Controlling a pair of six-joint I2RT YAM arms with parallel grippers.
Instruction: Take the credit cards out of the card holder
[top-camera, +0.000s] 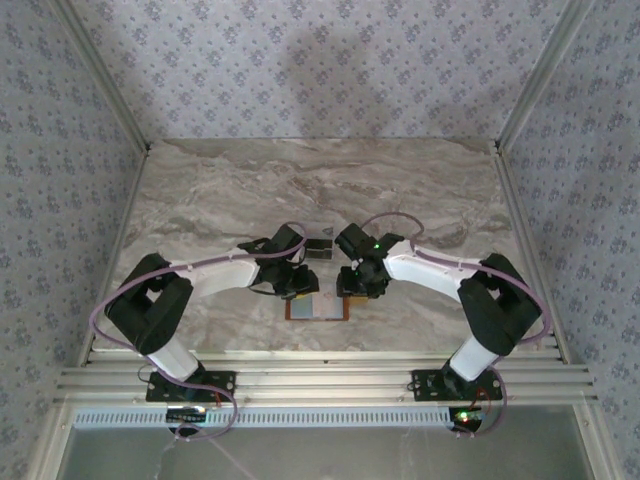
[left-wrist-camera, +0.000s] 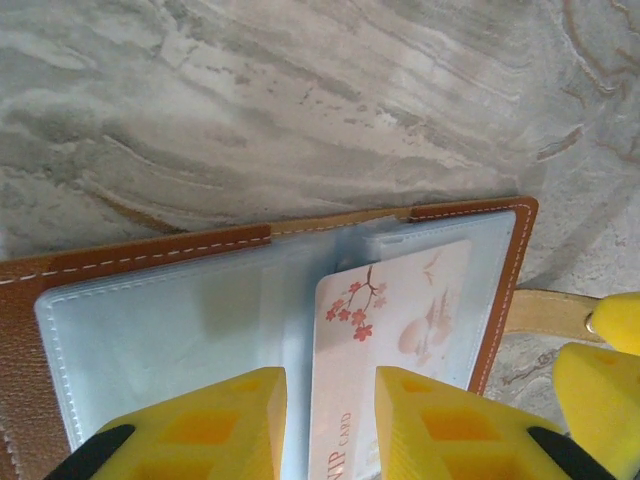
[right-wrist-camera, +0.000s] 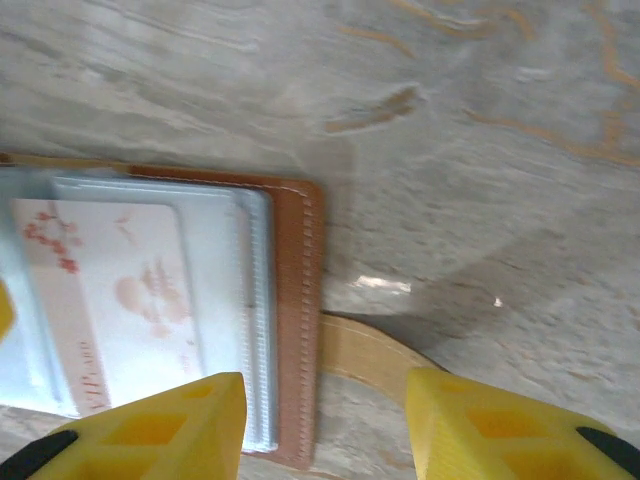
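1. My left hand (left-wrist-camera: 330, 425) is low over the open wallet, its yellow fingers (left-wrist-camera: 230, 420) a little apart. The left edge of a card lies in the gap between them. I am not pinching that card, only poised over it.
2. The card (left-wrist-camera: 400, 320) is pale, with a pink blossom twig printed on it and the word "CARD" near my fingers. It lies on the right half of the wallet, against the pale blue lining.
3. My right hand (right-wrist-camera: 325, 430) is released and grasps nothing, with its fingers (right-wrist-camera: 150, 430) partly open. One finger is over the lining beside the card. The other is over bare surface, so the wallet's right rim lies between them.
4. The wallet (left-wrist-camera: 150, 255) lies spread open and flat, with its brown stitched rim framing the lining.
5. A tan tab (right-wrist-camera: 360, 350) sticks out from that right rim onto the surface.
6. The surface (left-wrist-camera: 300, 100) is grey-brown marbled stone. From above, the wallet sits near its front edge, between my two arms.
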